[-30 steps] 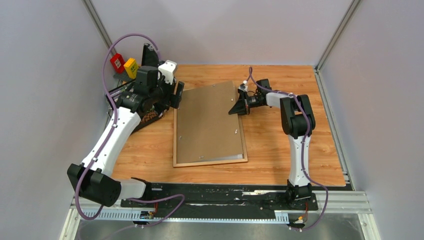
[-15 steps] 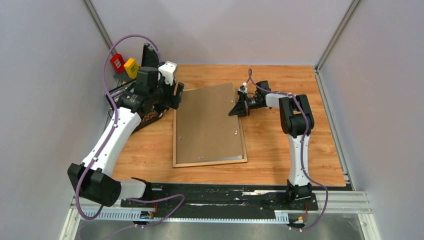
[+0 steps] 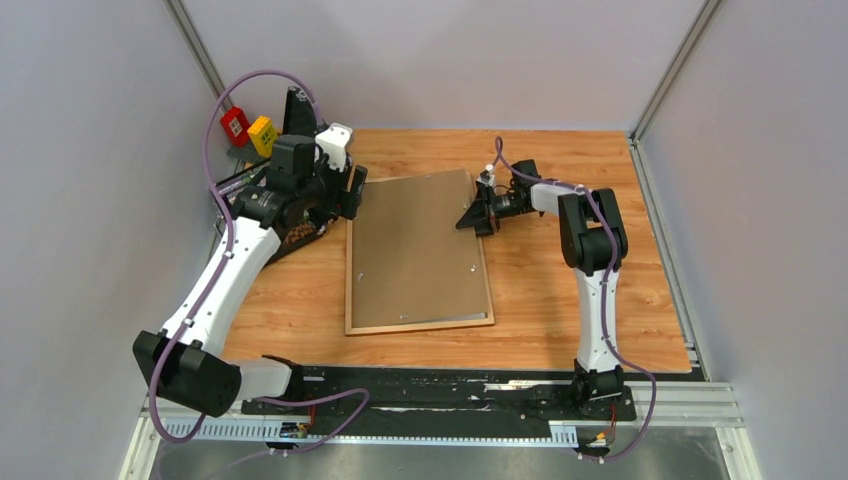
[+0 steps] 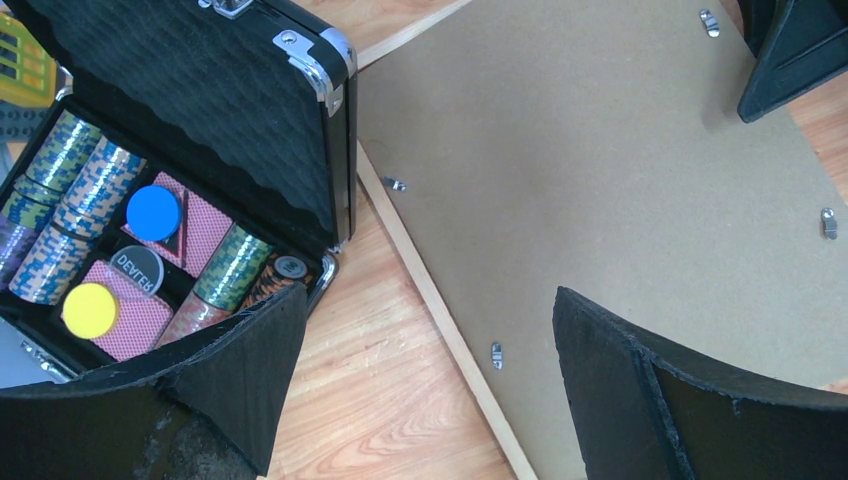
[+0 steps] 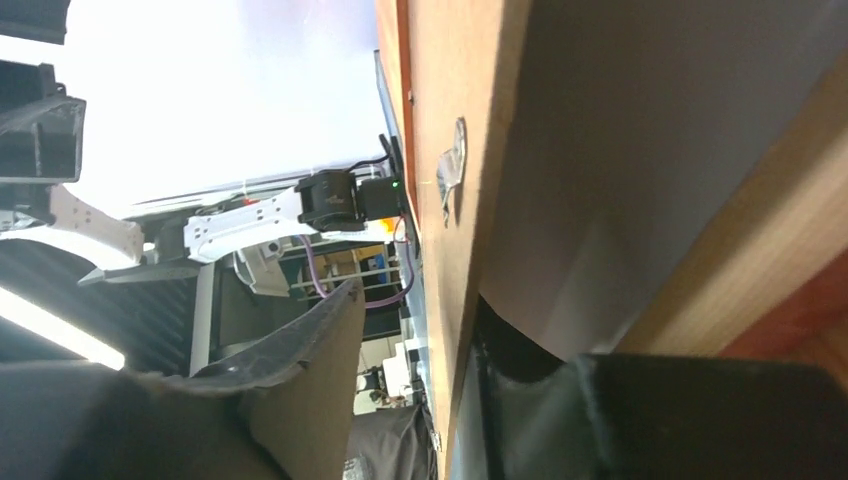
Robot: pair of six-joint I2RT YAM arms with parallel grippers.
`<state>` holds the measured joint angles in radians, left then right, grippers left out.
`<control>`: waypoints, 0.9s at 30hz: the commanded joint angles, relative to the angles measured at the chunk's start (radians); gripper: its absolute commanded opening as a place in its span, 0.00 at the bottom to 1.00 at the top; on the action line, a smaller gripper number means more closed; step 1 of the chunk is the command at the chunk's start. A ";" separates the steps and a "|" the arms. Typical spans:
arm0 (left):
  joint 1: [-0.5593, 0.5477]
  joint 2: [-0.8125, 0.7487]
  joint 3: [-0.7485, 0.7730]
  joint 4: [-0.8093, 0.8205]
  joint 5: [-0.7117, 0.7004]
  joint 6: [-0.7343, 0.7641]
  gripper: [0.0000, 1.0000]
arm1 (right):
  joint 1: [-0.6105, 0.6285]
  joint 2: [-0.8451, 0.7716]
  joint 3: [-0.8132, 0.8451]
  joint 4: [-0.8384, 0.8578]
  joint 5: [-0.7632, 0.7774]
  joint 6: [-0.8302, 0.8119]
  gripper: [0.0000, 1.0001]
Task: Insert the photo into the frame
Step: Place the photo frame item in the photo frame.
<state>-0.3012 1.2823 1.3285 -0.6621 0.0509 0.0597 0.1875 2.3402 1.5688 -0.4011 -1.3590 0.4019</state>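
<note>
The frame (image 3: pixel 420 325) lies face down on the table, pale back up. The plain brown backing board (image 3: pixel 415 250) covers it. The photo's print is hidden. In the right wrist view a pale grey sheet (image 5: pixel 650 150) shows under the board (image 5: pixel 450 100), beside the frame's rail (image 5: pixel 760 260). My right gripper (image 3: pixel 478 215) straddles the board's right edge, one finger under it, the other above with a gap (image 5: pixel 420 300). My left gripper (image 3: pixel 352 190) is open and empty over the frame's left rail (image 4: pixel 440 310) and the board (image 4: pixel 600 150); its jaws (image 4: pixel 425 300) are wide apart.
An open black case (image 3: pixel 290 225) of poker chips and cards (image 4: pixel 150 230) sits just left of the frame. A red block (image 3: pixel 235 125) and a yellow block (image 3: pixel 262 133) stand at the back left. Grey walls close in on both sides.
The board's far right corner has sunk toward the frame and now lines up with it more closely. My right gripper moved slightly with that edge. The left arm barely moved.
</note>
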 commanded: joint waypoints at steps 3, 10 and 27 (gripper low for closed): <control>0.004 -0.041 -0.006 0.020 0.001 0.025 1.00 | 0.008 -0.029 0.078 -0.145 0.128 -0.113 0.47; 0.004 -0.046 -0.011 0.024 0.005 0.023 1.00 | 0.011 -0.053 0.109 -0.250 0.249 -0.173 0.62; 0.004 -0.063 -0.026 0.032 0.008 0.022 1.00 | 0.064 -0.109 0.095 -0.316 0.342 -0.213 0.82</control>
<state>-0.3012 1.2510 1.3083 -0.6617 0.0513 0.0700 0.2317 2.2799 1.6505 -0.6788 -1.0531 0.2234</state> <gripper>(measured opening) 0.998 0.802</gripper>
